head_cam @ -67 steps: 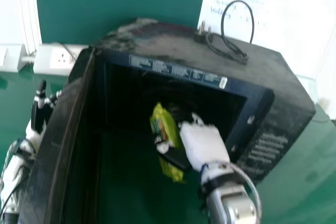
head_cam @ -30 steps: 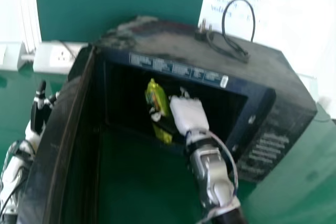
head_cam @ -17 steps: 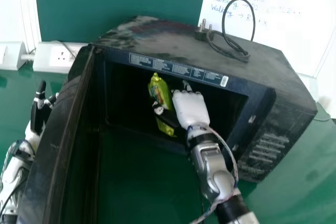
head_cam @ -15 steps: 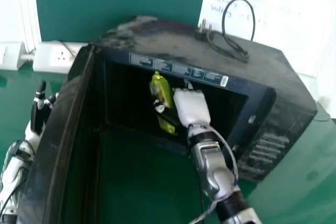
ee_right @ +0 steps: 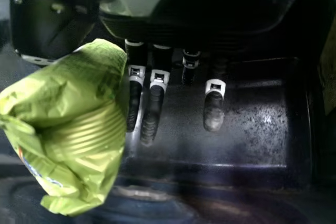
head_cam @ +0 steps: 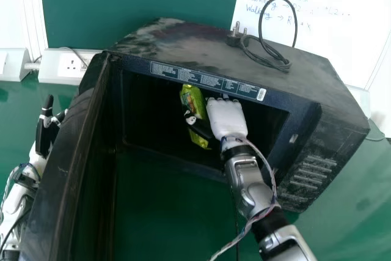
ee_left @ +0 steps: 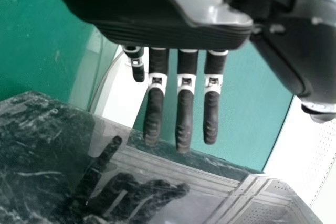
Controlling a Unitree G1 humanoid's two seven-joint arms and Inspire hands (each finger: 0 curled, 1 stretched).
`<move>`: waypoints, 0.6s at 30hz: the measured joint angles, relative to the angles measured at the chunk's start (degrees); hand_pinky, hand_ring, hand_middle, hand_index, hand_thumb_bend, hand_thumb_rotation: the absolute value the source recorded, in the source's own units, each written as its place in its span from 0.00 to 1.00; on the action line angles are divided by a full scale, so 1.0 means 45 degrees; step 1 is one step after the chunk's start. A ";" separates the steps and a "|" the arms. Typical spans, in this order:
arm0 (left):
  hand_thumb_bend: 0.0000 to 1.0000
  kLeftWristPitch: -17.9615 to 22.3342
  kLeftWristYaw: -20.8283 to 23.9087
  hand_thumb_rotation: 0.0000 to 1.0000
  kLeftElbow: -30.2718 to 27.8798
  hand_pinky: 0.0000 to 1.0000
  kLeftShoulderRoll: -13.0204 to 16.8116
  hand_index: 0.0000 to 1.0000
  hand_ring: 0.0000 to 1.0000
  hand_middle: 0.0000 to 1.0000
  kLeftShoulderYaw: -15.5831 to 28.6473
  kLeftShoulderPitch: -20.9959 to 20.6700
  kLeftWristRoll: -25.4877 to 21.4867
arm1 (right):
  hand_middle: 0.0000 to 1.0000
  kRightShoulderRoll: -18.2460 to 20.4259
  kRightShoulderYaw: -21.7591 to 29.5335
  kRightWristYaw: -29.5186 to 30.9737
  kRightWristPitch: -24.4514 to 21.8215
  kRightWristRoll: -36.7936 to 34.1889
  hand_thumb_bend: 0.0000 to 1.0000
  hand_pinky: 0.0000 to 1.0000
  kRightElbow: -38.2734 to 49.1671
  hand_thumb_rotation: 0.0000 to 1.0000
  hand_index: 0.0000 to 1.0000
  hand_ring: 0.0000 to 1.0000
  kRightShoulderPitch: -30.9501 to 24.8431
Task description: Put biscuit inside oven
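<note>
At the mouth of the oven (head_cam: 183, 44), the biscuit packet (head_cam: 193, 99) is held left of the right hand (head_cam: 226, 118), clamped between thumb and fingers. Its long axis is pointed near to far.

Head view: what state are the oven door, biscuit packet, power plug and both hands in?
Oven door: open
Biscuit packet: gripped, within the oven's opening
Power plug: unplugged, atop the oven
Right hand: thumb across the packet
Left hand: open, beside the door

Head view from above, right wrist view close, both into oven (head_cam: 211, 56)
</note>
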State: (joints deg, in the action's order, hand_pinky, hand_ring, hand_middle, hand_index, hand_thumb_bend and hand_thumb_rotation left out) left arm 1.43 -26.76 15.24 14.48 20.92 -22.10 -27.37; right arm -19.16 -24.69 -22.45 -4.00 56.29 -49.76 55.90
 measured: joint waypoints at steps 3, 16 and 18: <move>0.52 0.0000 0.0013 0.08 -0.0032 0.25 0.0000 0.49 0.32 0.41 -0.0004 0.0020 0.0002 | 0.42 -0.0020 -0.0089 -0.0154 0.0020 -0.0160 0.53 0.17 -0.0102 0.00 0.49 0.26 0.0050; 0.52 -0.0011 0.0084 0.08 -0.0116 0.25 -0.0004 0.49 0.32 0.41 -0.0025 0.0043 0.0044 | 0.65 -0.0364 -0.0377 0.1209 -0.1192 -0.0359 0.79 0.41 0.1395 0.21 0.74 0.59 -0.0013; 0.52 -0.0011 0.0095 0.08 -0.0122 0.25 -0.0003 0.49 0.32 0.41 -0.0041 0.0046 0.0048 | 0.65 -0.0398 -0.0383 0.1654 -0.1590 -0.0357 0.79 0.42 0.1904 0.24 0.73 0.59 -0.0094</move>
State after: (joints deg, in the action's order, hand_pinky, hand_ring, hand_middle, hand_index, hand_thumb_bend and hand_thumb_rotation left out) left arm 1.38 -26.34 14.69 14.46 20.73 -21.90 -27.16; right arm -20.96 -26.41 -15.01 -11.16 54.69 -41.19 55.48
